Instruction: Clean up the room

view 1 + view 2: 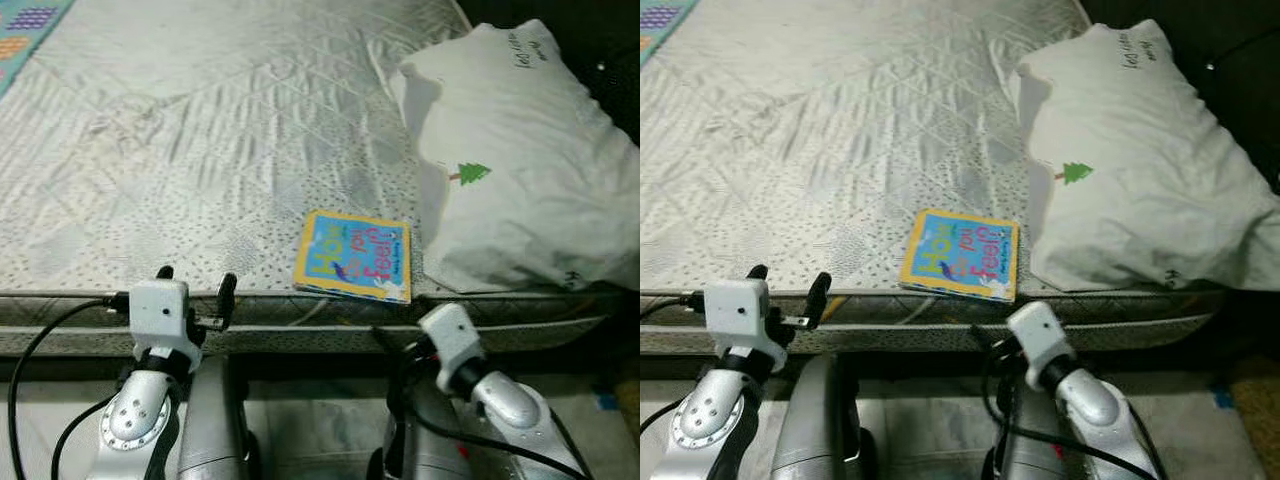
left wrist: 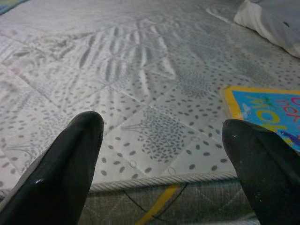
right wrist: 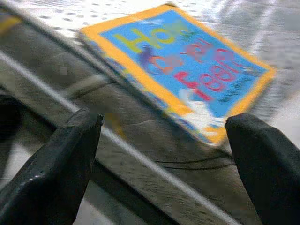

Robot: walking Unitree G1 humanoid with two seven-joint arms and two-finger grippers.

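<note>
Left eye view: a bare quilted mattress (image 1: 200,150) carries 2 things. A children's book (image 1: 354,256) with a blue cover, yellow border and coloured lettering lies flat at the mattress's near edge, toward its right end. A white pillow (image 1: 510,160) with a small green tree print lies on the right end of the mattress, its near corner just beside the book's right side. A patterned mat (image 1: 25,30) shows past the far left corner. The left gripper (image 1: 192,282) hovers at the near edge, well left of the book, its 2 black fingers spread apart with nothing between them. The right gripper (image 1: 385,345) sits below the near edge, under the book; its fingers are mostly hidden here behind the wrist housing.

Right eye view: the same layout, with the book (image 1: 960,254) overhanging the mattress piping slightly.

Left wrist view: 2 black fingertips (image 2: 70,159) stand wide apart over the corded near edge; the book's yellow-bordered corner (image 2: 267,110) lies on the mattress beyond 1 of them.

Right wrist view (blurred): the fingers (image 3: 61,164) are wide apart and empty, aimed at the mattress side panel, with the book (image 3: 183,65) resting at the edge above.
</note>
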